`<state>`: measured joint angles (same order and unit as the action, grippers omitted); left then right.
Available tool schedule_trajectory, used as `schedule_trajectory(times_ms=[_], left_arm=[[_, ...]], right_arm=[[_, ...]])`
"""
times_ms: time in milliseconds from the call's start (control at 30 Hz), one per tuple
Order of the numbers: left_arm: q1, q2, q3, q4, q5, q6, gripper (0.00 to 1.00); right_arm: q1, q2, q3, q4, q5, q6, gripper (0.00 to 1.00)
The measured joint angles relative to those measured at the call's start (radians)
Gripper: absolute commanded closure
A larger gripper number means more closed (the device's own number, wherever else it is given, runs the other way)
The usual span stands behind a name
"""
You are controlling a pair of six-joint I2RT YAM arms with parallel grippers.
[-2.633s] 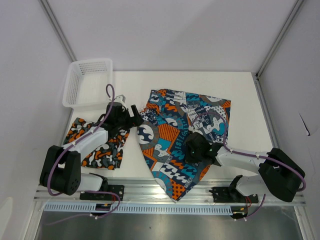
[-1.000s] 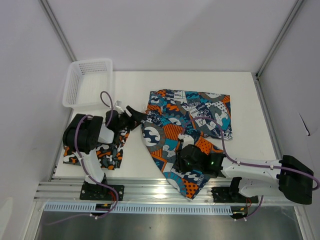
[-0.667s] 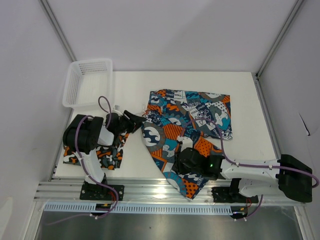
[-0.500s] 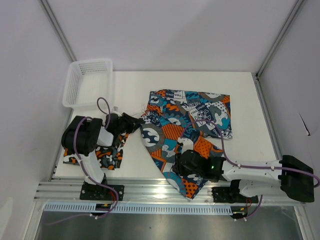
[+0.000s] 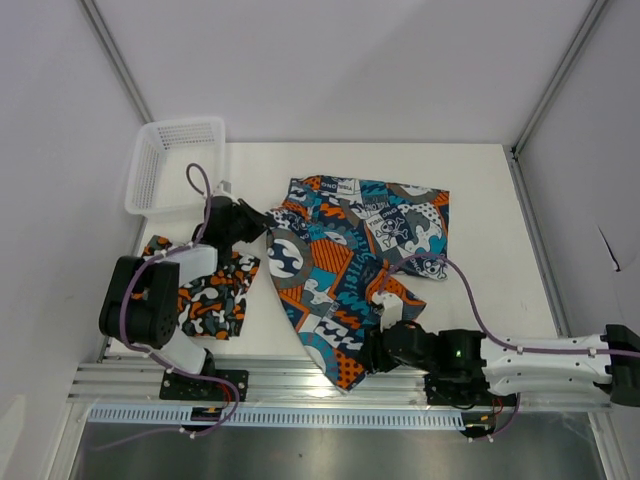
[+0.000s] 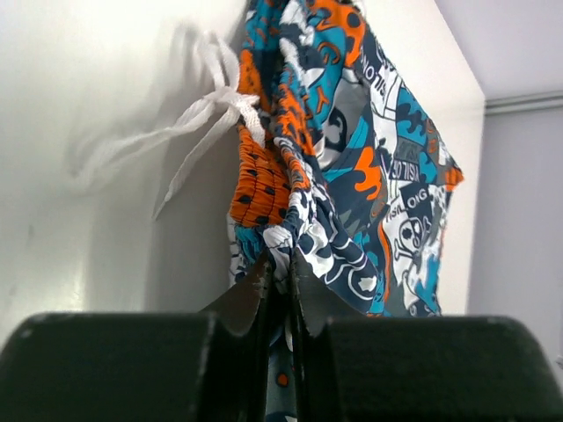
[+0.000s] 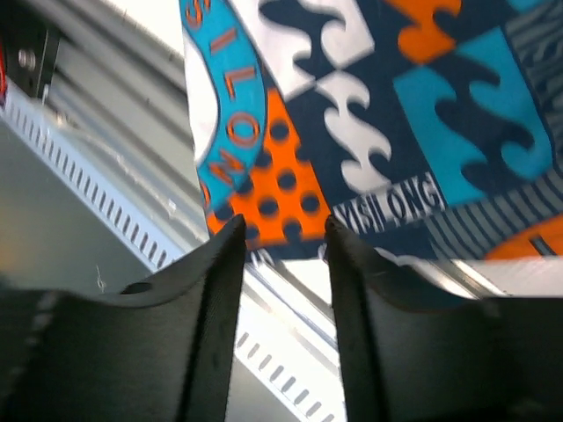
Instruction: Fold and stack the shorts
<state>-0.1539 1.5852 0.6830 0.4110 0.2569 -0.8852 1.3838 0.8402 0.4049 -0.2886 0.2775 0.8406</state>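
- The left tool [image 6: 280, 280] is pinched nearly closed on the bunched waistband of the graphic shorts [image 6: 361, 167], right next to the white drawstring [image 6: 189, 132]. It's only got a small gather of cloth, so a quick pull could slip it free. It could also drag the string into the fold.
- The right tool [image 7: 281, 230] has its jaws partly apart at the orange dotted hem, and honestly I can't tell if it has any cloth. If it closes on air, only one end moves and the fold goes crooked.
- That hem corner hangs past the near edge of the desk [image 5: 480, 200], over the metal rail [image 5: 300, 378], so it might catch there when lifted.
- The graphic shorts lie spread mid-desk, with the camo shorts [image 5: 205, 295] just beside them on the left, looking already folded. Any sideways drag could rumple that pair.
- The basket [image 5: 150, 180] sits at the far left corner, close enough that a wide left-arm swing could bump it.
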Motion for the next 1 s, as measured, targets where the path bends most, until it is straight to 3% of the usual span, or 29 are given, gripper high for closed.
schedule_trajectory(times_ms=[267, 367, 633, 867, 967, 1000], left_arm=[[-0.008, -0.017, 0.067, -0.195, -0.091, 0.135, 0.86], [-0.012, 0.002, 0.091, -0.246, -0.105, 0.159, 0.87], [-0.024, 0.012, 0.127, -0.311, -0.142, 0.207, 0.86], [-0.033, 0.028, 0.17, -0.37, -0.176, 0.249, 0.86], [-0.038, 0.034, 0.179, -0.385, -0.191, 0.262, 0.86], [-0.039, 0.034, 0.181, -0.391, -0.197, 0.266, 0.86]], right_arm=[[0.158, 0.097, 0.011, -0.017, 0.032, -0.021, 0.27], [0.223, 0.213, 0.086, -0.053, 0.078, -0.033, 0.25], [0.326, 0.546, 0.376, -0.11, 0.177, -0.087, 0.25], [0.337, 0.674, 0.423, -0.151, 0.169, -0.124, 0.29], [0.34, 0.689, 0.429, -0.179, 0.169, -0.128, 0.4], [0.341, 0.69, 0.429, -0.186, 0.169, -0.129, 0.49]])
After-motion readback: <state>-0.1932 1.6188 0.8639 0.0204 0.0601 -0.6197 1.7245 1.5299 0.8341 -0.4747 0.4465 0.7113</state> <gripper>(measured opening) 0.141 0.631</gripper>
